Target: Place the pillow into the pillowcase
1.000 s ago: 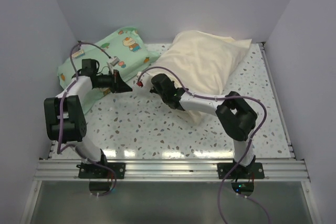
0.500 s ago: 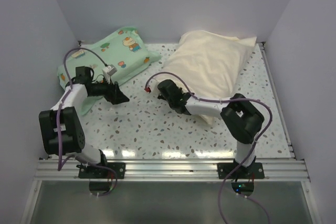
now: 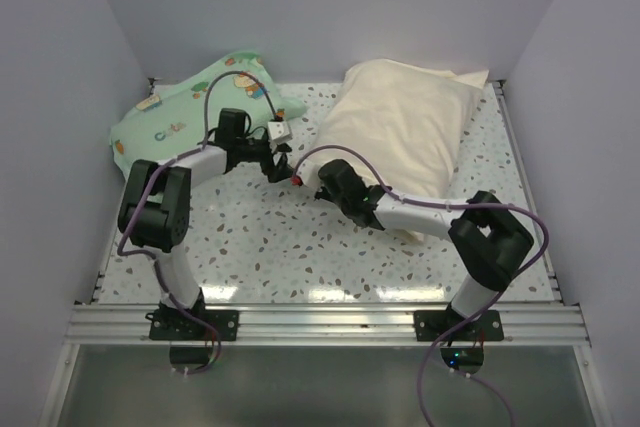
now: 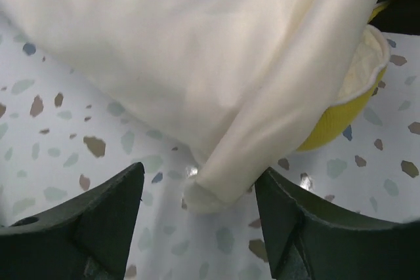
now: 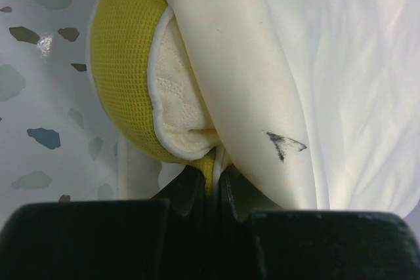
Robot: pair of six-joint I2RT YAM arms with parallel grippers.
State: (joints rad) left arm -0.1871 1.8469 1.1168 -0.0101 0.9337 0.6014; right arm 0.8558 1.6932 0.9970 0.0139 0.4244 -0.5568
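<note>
pillow almost wholly in the pillowcase, one yellow corner out

the pillowcase (image 3: 400, 127) lies bulging on the far right of the speckled worktop (image 3: 300, 247), with the pillow (image 5: 121, 63) inside it except for a yellow mesh corner poking out of its near-left opening. the right hand (image 5: 213, 185) is pinched tight on the thin yellow seam of that corner, just under the pillowcase edge. the left hand (image 4: 197, 181) is spread wide and holds nothing; a loose fold of the pillowcase hangs just ahead, between its fingers (image 4: 98, 221). a green pillow (image 3: 180, 117) lies at the far left, apart.
</note>
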